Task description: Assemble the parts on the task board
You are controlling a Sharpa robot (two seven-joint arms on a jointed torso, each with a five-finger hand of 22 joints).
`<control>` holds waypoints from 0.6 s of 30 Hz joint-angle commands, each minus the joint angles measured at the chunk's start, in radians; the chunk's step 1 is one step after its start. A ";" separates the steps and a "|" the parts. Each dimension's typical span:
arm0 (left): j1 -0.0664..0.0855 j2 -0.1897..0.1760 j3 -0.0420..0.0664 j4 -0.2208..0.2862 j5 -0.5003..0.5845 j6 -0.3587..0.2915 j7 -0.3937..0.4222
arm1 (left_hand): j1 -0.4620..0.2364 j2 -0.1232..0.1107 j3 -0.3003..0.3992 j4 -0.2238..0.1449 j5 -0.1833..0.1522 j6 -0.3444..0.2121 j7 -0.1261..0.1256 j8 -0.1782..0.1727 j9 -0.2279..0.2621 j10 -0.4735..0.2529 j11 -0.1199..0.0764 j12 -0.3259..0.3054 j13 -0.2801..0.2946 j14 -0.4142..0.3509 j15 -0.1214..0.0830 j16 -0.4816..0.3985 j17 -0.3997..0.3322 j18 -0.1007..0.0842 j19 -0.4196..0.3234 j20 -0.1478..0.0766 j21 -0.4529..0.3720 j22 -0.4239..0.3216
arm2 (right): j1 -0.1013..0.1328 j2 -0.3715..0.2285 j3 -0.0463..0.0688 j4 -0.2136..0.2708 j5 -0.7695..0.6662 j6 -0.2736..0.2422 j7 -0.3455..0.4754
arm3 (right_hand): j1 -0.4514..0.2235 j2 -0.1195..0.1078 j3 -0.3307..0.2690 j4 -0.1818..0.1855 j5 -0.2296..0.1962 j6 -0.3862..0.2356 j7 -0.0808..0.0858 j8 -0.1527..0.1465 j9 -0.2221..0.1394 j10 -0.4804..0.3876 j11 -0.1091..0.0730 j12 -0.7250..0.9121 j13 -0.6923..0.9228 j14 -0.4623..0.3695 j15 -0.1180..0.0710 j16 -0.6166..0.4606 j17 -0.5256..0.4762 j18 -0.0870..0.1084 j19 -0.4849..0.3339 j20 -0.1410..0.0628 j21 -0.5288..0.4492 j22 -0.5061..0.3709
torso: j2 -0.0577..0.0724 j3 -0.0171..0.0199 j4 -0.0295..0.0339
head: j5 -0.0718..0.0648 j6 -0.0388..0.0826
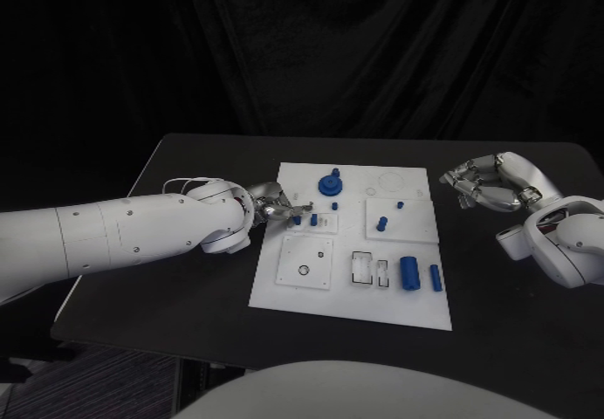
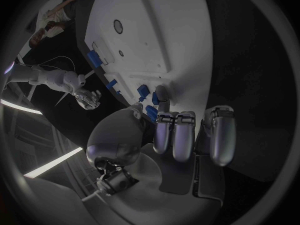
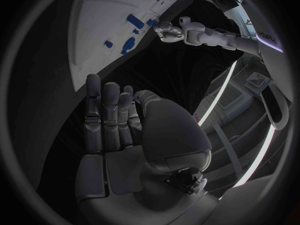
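Note:
The white task board (image 1: 284, 288) lies in the middle of the black table. On it stand a round blue part with a stem (image 1: 330, 183), two small blue pegs (image 1: 305, 220), further pegs (image 1: 381, 224) and a blue cylinder (image 1: 409, 271) beside a thin blue pin (image 1: 435, 278). My left hand (image 1: 268, 208) is at the board's left edge. Its fingertips (image 2: 161, 92) reach right up to the two small pegs (image 2: 149, 94), and I see nothing held between the thumb and fingers. My right hand (image 1: 489, 183) hovers off the board's right side, its palm (image 3: 119, 135) empty.
Near the board's front edge are a square plate with a round hole (image 1: 306, 262) and rectangular slots (image 1: 365, 269). A faint ring (image 1: 390, 182) marks the board's far right corner. Bare black table (image 1: 176, 297) surrounds the board.

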 commanded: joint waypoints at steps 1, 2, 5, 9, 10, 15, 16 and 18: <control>-0.010 -0.003 -0.010 -0.011 0.001 0.035 -0.018 | -0.034 0.016 -0.035 0.001 0.004 -0.004 0.008 -0.006 0.004 0.106 0.007 0.003 0.263 0.104 0.007 0.003 0.263 0.015 0.051 0.006 -0.005 0.224 | -0.002 -0.001 0.001 0.001 -0.002 0.006 -0.018 | 0.009 0.001 0.005 0.000 0.006 0.005 -0.003 0.004 0.000 0.001 -0.001 0.001 0.001 0.004 0.000 0.000 0.001 0.010 0.005 -0.001 -0.005 0.001 | 0.001 -0.0004 0.0000 | 0.002 0.000; -0.010 -0.003 -0.010 -0.011 0.001 0.031 -0.014 | -0.040 0.020 -0.042 0.002 0.003 -0.004 0.008 -0.005 0.005 0.106 0.007 0.003 0.263 0.104 0.007 0.003 0.263 0.015 0.051 0.006 -0.005 0.224 | -0.002 -0.001 0.001 0.001 -0.002 0.006 -0.018 | 0.009 0.001 0.005 0.000 0.006 0.005 -0.003 0.004 0.000 0.001 -0.001 0.001 0.001 0.004 0.000 0.000 0.001 0.010 0.005 -0.001 -0.005 0.001 | 0.001 -0.0003 0.0001 | 0.002 0.000; -0.010 -0.008 -0.010 -0.010 0.001 -0.005 0.050 | -0.083 0.055 -0.102 0.003 -0.046 -0.004 0.008 0.004 0.020 0.106 0.008 0.003 0.263 0.104 0.008 0.003 0.263 0.015 0.051 0.007 -0.004 0.225 | -0.002 -0.001 0.001 0.001 -0.002 0.006 -0.017 | 0.010 0.001 0.006 0.000 0.008 0.006 -0.003 0.004 0.000 0.002 -0.001 0.001 0.001 0.004 -0.001 0.000 0.001 0.010 0.005 -0.001 -0.005 0.001 | 0.001 -0.0002 0.0003 | 0.002 0.000; -0.010 -0.014 -0.010 -0.006 0.001 -0.074 0.143 | -0.194 0.066 -0.186 0.000 -0.052 0.001 0.004 0.023 0.048 0.106 0.004 0.003 0.263 0.104 0.006 0.003 0.263 0.013 0.054 0.003 0.002 0.227 | -0.004 -0.002 0.001 0.000 -0.002 0.007 -0.016 | 0.011 0.001 0.006 -0.001 0.009 0.006 -0.003 0.005 0.000 0.002 -0.001 0.001 0.001 0.005 -0.001 0.001 0.002 0.010 0.006 -0.001 -0.005 0.002 | 0.002 -0.0006 0.0003 | 0.000 0.000; -0.010 -0.014 -0.010 -0.005 0.001 -0.096 0.164 | -0.199 0.077 -0.211 -0.001 -0.052 -0.001 0.002 0.034 0.066 0.106 0.003 0.003 0.263 0.104 0.003 0.003 0.263 0.011 0.058 0.003 0.011 0.230 | -0.004 -0.003 0.001 0.000 -0.002 0.008 -0.016 | 0.011 0.001 0.006 -0.001 0.009 0.006 -0.003 0.005 0.000 0.002 -0.001 0.001 0.001 0.005 -0.001 0.001 0.002 0.010 0.006 -0.001 -0.005 0.002 | 0.001 -0.0007 0.0005 | 0.000 0.000; -0.010 -0.013 -0.010 -0.009 0.001 -0.134 0.207 | -0.179 0.098 -0.246 -0.001 -0.052 0.000 -0.003 0.056 0.103 0.106 -0.001 0.003 0.263 0.104 0.001 0.003 0.263 0.007 0.065 -0.001 0.029 0.235 | -0.006 -0.002 0.001 -0.001 -0.002 0.009 -0.017 | 0.011 0.001 0.006 -0.001 0.009 0.006 -0.003 0.005 0.000 0.002 -0.001 0.001 0.001 0.005 -0.001 0.001 0.002 0.010 0.006 -0.001 -0.005 0.002 | 0.000 -0.0009 0.0005 | 0.002 0.000; -0.010 -0.013 -0.010 -0.011 0.001 -0.131 0.209 | -0.170 0.106 -0.261 -0.001 -0.052 -0.003 -0.004 0.062 0.116 0.106 -0.002 0.003 0.263 0.104 0.000 0.003 0.263 0.007 0.065 -0.002 0.029 0.235 | -0.006 -0.001 0.001 -0.001 -0.002 0.009 -0.017 | 0.011 0.001 0.006 -0.001 0.009 0.006 -0.003 0.005 0.000 0.002 -0.001 0.001 0.001 0.005 -0.001 0.001 0.002 0.010 0.006 -0.001 -0.005 0.002 | 0.000 -0.0009 0.0006 | 0.001 0.000; -0.010 -0.012 -0.010 -0.015 0.001 -0.118 0.207 | -0.164 0.113 -0.271 -0.001 -0.051 -0.005 -0.004 0.066 0.124 0.106 -0.002 0.003 0.263 0.104 -0.001 0.003 0.263 0.008 0.064 -0.002 0.026 0.234 | -0.006 -0.001 0.001 -0.002 -0.002 0.010 -0.017 | 0.011 0.001 0.006 -0.001 0.009 0.006 -0.003 0.005 0.000 0.002 -0.001 0.001 0.001 0.005 -0.001 0.001 0.002 0.010 0.006 -0.001 -0.005 0.002 | 0.001 -0.0014 0.0005 | -0.001 0.000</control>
